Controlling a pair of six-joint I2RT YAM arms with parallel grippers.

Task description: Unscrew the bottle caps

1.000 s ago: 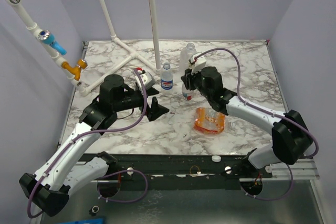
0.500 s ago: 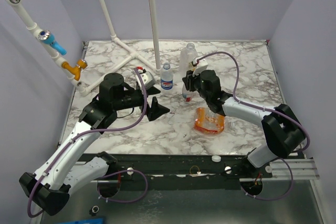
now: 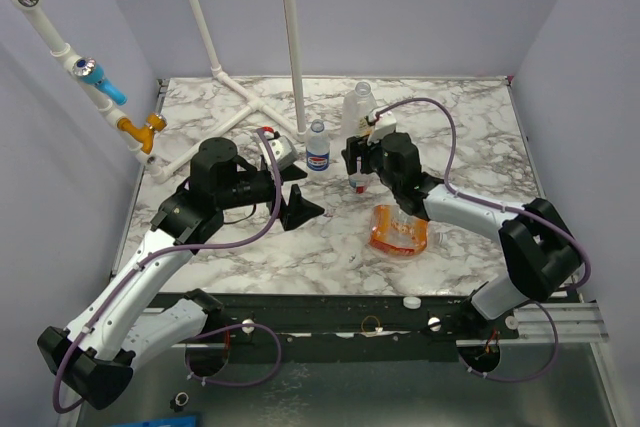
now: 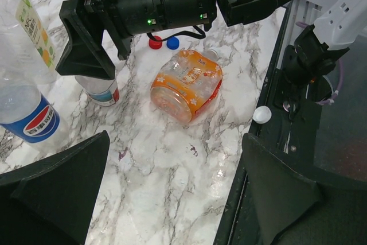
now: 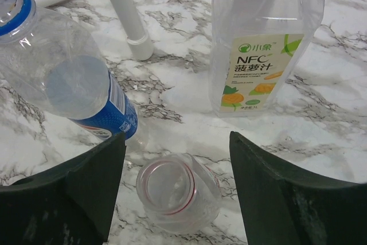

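- The right gripper reaches in nearly level at the top of the small red-labelled bottle, which stands upright on the marble table a little past its middle.
- Its jaws are spread, one finger at 9 o'clock and one at 3 o'clock of the bottle's neck, and the right wrist view shows a gap on each side, so neither touches it.
- That bottle has no cap: its mouth is open and ringed with a thin red band.
- The Pepsi bottle stands at 10 o'clock of the small bottle, near but apart, with a blue ring round its neck.
- The tall bottle with the yellow-green label stands upright at 12 o'clock of the small bottle, just behind the gripper.
- The orange bottle lies on its side at 5 o'clock of the small bottle, partly under the right arm in the top view.
- In the left wrist view a red cap and a blue cap lie side by side on the marble at 12 o'clock of the orange bottle, close beneath the right arm.
- A white cap sits at the table's near edge, at 6 o'clock of the orange bottle.
- The left gripper hovers at 8 o'clock of the small bottle, well apart from it, with its jaws spread wide and nothing between them.
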